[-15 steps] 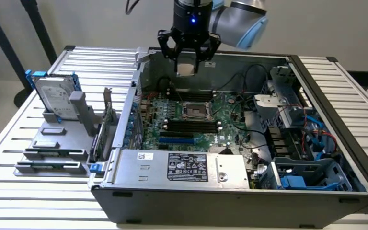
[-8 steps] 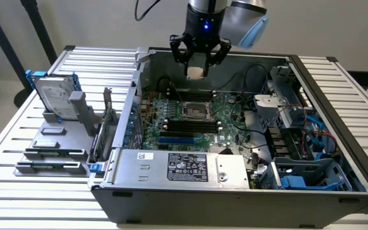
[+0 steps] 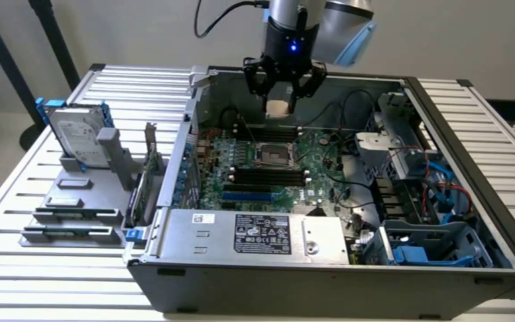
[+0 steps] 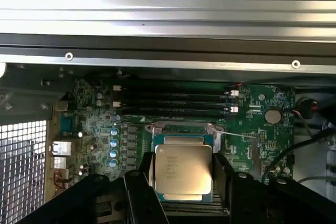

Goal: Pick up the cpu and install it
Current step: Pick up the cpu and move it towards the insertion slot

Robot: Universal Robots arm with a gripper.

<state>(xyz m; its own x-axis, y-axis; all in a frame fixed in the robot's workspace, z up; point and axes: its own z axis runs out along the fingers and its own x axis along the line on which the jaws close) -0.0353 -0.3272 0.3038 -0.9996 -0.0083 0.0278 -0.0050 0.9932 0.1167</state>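
The open computer case [image 3: 329,282] lies on the slatted table [image 3: 25,268]. Inside it, the motherboard [image 3: 320,171] carries the CPU socket [image 3: 271,155] at its middle. The memory slots [image 3: 267,176] lie just before the socket, and the power supply [image 3: 257,235] lies along the near wall. The cpu [image 3: 278,109] hangs between the fingers of the gripper [image 3: 281,99], above the board's far edge. On the exterior view's left, beside the case, a hard drive [image 3: 78,137] stands upright in a rack [image 3: 70,218].

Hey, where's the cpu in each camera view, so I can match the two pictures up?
Exterior view: the cpu hangs in the gripper near the top centre, above the motherboard.
Wrist view: the cpu is clamped between the two dark fingers, over the board.
Shared landmark: the cpu socket beneath the chip.
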